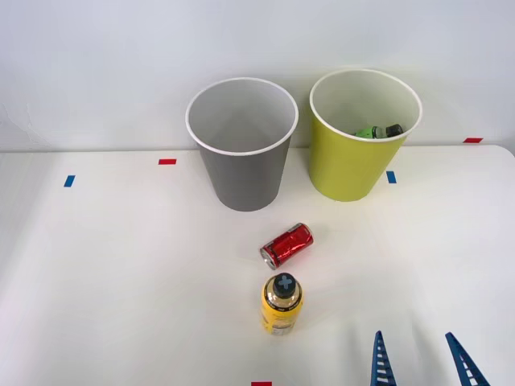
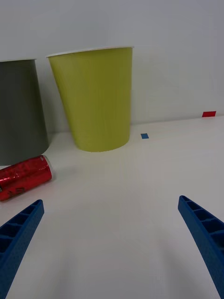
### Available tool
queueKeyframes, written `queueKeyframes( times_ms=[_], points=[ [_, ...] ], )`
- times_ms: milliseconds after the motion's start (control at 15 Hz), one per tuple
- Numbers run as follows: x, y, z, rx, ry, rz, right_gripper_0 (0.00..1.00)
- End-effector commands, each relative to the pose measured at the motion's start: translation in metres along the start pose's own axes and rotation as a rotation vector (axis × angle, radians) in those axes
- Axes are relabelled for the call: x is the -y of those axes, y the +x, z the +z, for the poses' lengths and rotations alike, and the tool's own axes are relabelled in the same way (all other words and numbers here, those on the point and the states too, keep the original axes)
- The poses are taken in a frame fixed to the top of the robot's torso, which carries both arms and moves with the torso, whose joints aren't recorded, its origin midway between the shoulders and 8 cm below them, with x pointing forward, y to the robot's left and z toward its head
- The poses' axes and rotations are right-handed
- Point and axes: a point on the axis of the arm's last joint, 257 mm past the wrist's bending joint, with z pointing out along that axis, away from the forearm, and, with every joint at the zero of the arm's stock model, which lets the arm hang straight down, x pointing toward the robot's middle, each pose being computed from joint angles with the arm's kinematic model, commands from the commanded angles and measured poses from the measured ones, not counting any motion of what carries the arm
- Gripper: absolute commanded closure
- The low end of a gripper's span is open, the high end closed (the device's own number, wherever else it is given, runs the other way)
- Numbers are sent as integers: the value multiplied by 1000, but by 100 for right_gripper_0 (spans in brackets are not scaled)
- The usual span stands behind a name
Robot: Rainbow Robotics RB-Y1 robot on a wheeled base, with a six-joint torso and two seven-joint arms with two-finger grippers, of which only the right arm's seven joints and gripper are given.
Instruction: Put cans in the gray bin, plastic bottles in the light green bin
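A white table (image 1: 113,273) is shown carrying two tall, round, tapered buckets with white rims and white insides, set side by side near its far edge: the gray bin (image 1: 242,145) to the robot's left and the yellow-green light green bin (image 1: 362,133) to its right, standing close together but not touching. Inside the light green bin, a bright green plastic bottle with a black cap (image 1: 379,131) is seen lying against the far wall. In front of the gray bin, a small shiny red metal can with silver ends (image 1: 287,245) is laid on its side on the table, slanted across the view. Just nearer the robot, a yellow plastic bottle with a shiny shoulder and a black cross-marked screw cap (image 1: 282,304) is placed upright, close to the can but apart from it. The right hand (image 1: 418,362), made of two blue ribbed fingers (image 2: 18,233), is held low at the near right of the table, well apart from both the can and the yellow bottle; its fingers are spread wide and nothing is held between them. In the wrist view, the red can is seen beside the left finger, with the two bins beyond. Small red and blue tape marks (image 1: 166,162) are fixed to the table.
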Motion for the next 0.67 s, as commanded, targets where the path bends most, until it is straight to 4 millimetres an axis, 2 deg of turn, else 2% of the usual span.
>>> queueKeyframes(
  times_ms=[67, 667],
  points=[
    [0, 0, 0, 0, 0, 0, 0],
    [0, 0, 0, 0, 0, 0, 0]
  ],
)
